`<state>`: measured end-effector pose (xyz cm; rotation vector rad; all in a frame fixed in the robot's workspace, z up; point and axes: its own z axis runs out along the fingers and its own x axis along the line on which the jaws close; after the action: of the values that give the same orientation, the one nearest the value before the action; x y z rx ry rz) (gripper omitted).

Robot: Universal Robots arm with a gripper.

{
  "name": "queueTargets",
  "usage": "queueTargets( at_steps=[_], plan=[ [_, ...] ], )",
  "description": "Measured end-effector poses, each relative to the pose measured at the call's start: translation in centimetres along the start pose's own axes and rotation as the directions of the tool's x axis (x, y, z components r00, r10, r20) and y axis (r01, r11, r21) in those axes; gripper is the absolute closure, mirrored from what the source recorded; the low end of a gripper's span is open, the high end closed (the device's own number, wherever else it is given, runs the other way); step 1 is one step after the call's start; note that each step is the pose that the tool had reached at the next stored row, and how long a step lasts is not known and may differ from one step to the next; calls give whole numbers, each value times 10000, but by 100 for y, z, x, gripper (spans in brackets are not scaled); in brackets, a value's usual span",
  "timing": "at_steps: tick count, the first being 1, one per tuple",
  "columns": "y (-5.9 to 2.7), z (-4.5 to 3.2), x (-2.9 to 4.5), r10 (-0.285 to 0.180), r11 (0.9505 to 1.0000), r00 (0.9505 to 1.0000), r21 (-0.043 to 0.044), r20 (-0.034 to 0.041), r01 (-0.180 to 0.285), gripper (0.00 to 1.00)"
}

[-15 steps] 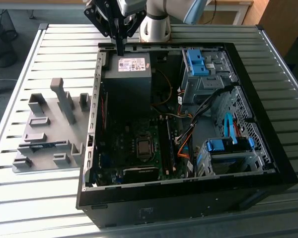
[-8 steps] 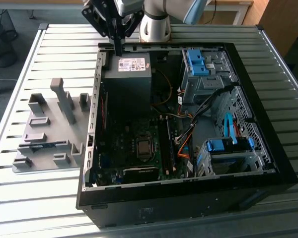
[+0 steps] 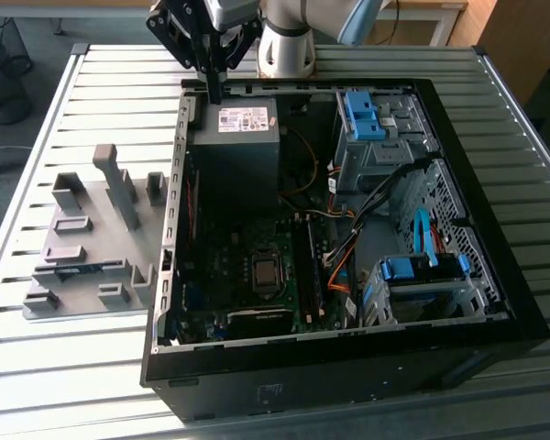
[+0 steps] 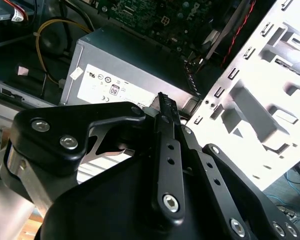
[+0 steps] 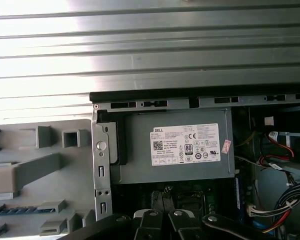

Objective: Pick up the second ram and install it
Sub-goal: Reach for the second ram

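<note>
The jaws look closed, with nothing between them, and hang tips-down over the rear edge of the open case [image 3: 348,371], right above the power supply [image 3: 234,137]. In the second wrist view that grey box [image 4: 125,75] lies just past the tips, which do not seem to touch it. The ram [image 5: 12,210] is well apart from the jaws, outside the case: in the first wrist view it shows as a thin blue strip lying flat in a slot of the grey fixture [image 5: 30,170]. The fixture rests on the slatted worktop [image 3: 101,82] beside the case wall. Further from the jaws, beyond the power supply, sits the motherboard [image 3: 247,266].
</note>
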<state>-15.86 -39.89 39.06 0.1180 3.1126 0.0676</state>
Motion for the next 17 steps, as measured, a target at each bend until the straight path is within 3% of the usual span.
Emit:
queueTargets(
  at_steps=[17],
  plan=[
    [-7,2,92,1,10000,10000,-1,0,-1,90]
  ],
)
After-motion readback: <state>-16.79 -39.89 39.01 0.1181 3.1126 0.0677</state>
